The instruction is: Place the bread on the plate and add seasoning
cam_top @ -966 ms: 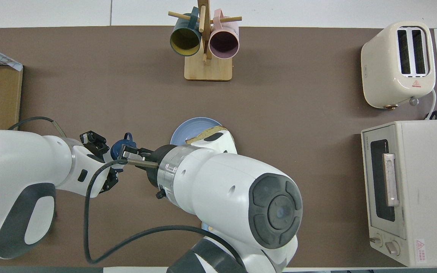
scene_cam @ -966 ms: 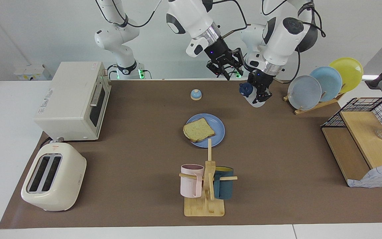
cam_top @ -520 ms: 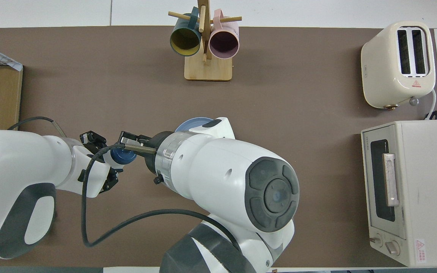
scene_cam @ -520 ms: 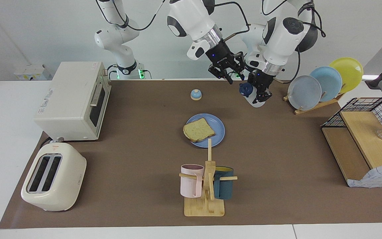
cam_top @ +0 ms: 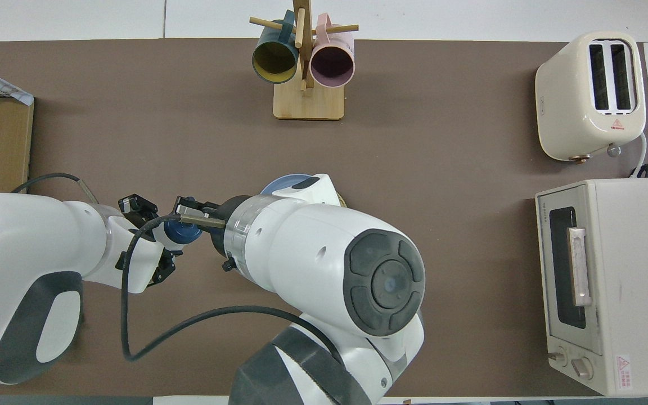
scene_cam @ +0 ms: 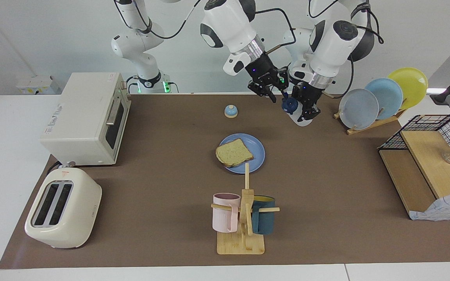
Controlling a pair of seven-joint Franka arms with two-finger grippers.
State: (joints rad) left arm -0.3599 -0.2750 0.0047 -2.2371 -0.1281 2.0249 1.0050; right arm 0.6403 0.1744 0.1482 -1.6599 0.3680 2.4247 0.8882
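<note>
On blue plate [scene_cam: 257, 150]: tan bread [scene_cam: 233, 152] | brown crust, flat

My two white arms

Glossy white shells, dark grey joint caps, silver wrist rings, black grippers, looping black cables, green lights at one base

Worktop [scene_cam: 326, 187] brown. Plate [scene_cam: 257, 150] medium blue, bread [scene_cam: 233, 152] pale tan with darker brown crust. Seasoning [scene_cam: 298, 115] translucent white, navy cap. Mugs: pink mug [scene_cam: 225, 212], teal mug [scene_cam: 265, 219] with yellow inside. Toaster [scene_cam: 63, 208] cream, oven [scene_cam: 82, 117] off-white. Bell [scene_cam: 231, 111] blue dome. Racked plates [scene_cam: 383, 95] grey-blue, light blue, yellow.
</note>
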